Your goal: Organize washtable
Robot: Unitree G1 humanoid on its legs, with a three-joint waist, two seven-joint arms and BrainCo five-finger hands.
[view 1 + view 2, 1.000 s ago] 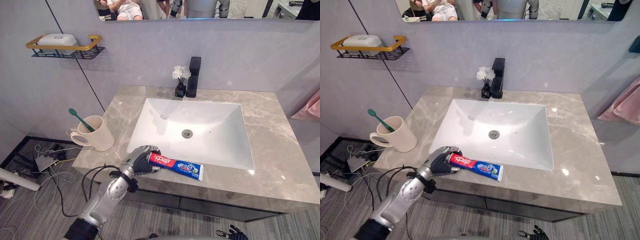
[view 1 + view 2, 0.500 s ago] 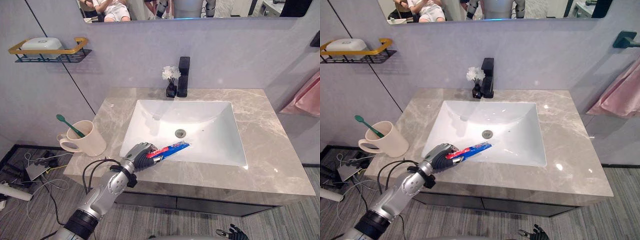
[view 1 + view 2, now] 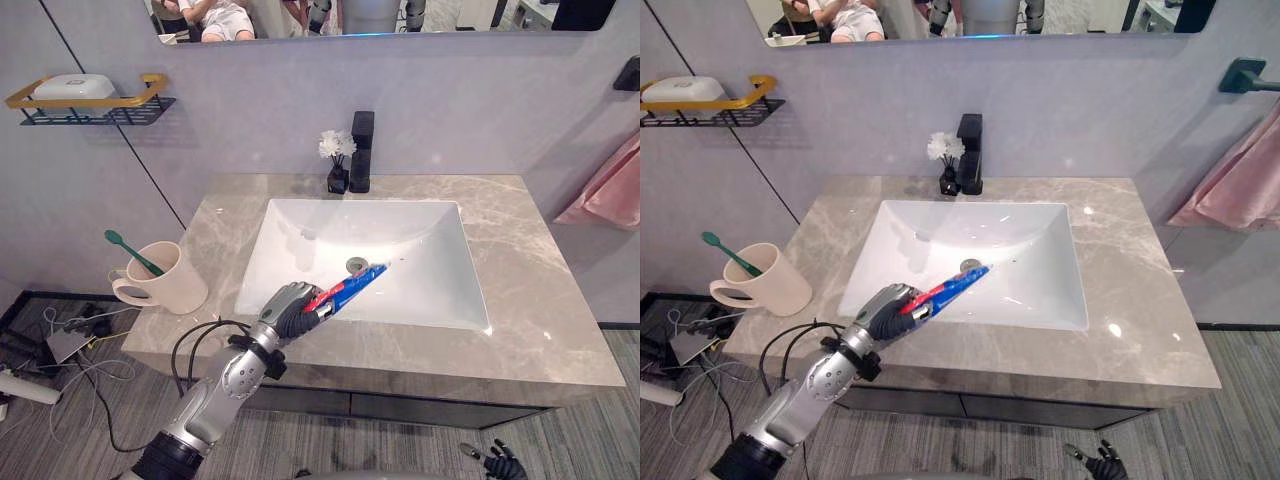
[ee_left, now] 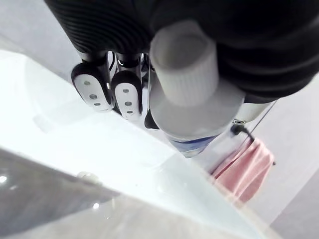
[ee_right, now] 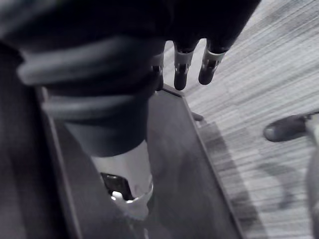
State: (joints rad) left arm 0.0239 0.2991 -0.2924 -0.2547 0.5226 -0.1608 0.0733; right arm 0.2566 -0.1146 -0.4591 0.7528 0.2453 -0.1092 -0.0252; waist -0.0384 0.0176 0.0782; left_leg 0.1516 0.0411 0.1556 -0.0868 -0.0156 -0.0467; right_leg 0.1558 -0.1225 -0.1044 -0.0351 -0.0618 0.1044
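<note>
Gripping the toothpaste tube [image 3: 350, 287] by its cap end with curled fingers, the left hand [image 3: 288, 308] holds it above the 7 o'clock corner of the sink [image 3: 430, 215]. The cup [image 3: 170, 280] with the toothbrush [image 3: 128, 250] stands at the sink's 9 o'clock, which is probably where the tube goes, and that step is not yet done. The right hand [image 3: 1102, 462] hangs low, fingers relaxed.

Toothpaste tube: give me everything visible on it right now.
The toothpaste tube is a soft red-and-blue plastic tube with a white ribbed cap. The left hand is curled round its cap end, holding it off the counter, tilted, flat end pointing over the sink toward the drain. Nothing else touches it.
</note>
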